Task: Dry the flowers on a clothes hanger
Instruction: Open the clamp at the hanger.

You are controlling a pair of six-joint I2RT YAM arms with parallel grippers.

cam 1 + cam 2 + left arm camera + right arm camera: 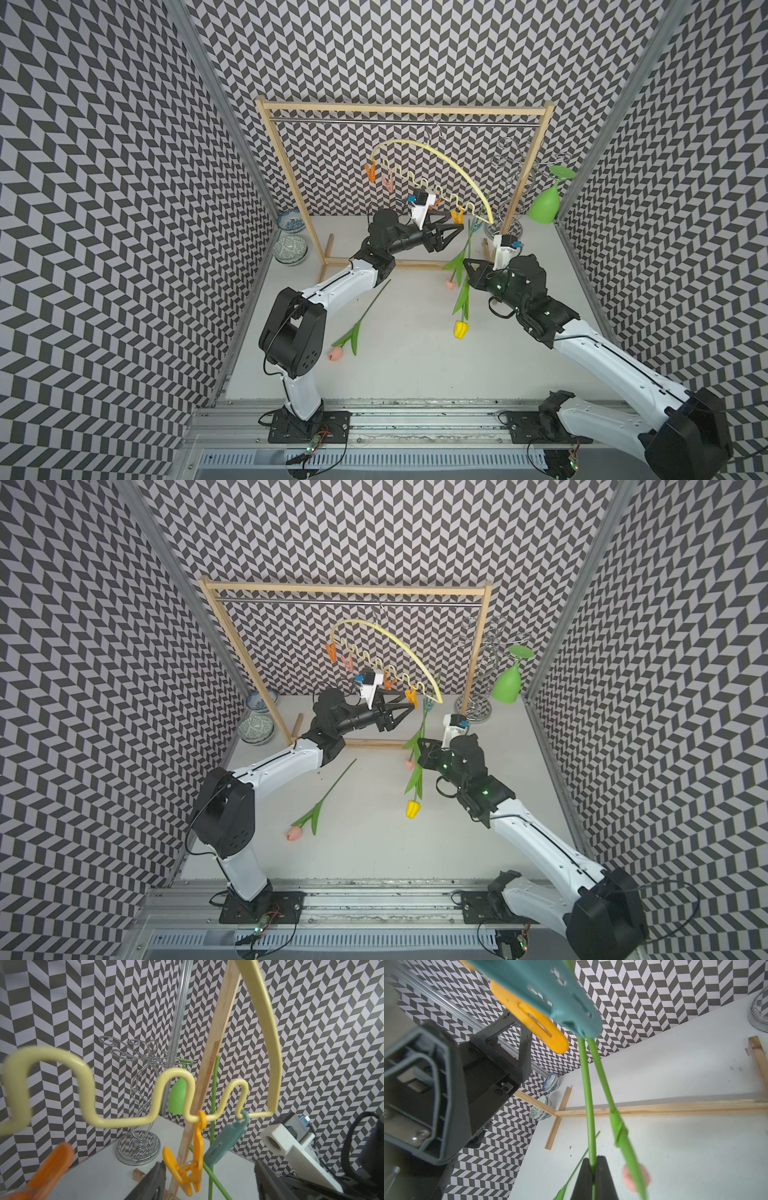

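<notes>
The pale yellow clothes hanger hangs tilted from the rack's rail. A blue clothespin at its low end takes in two green stems. One of these flowers is a pink tulip hanging head down. The other is the yellow tulip, and my right gripper is shut on its stem. My left gripper stands open around a yellow-orange clothespin beside the blue one. A second pink tulip lies on the table.
The wooden-framed rack stands at the back, with its foot bars on the table. A silver wire stand holds an upturned green glass at the back right. Two patterned bowls sit at the back left.
</notes>
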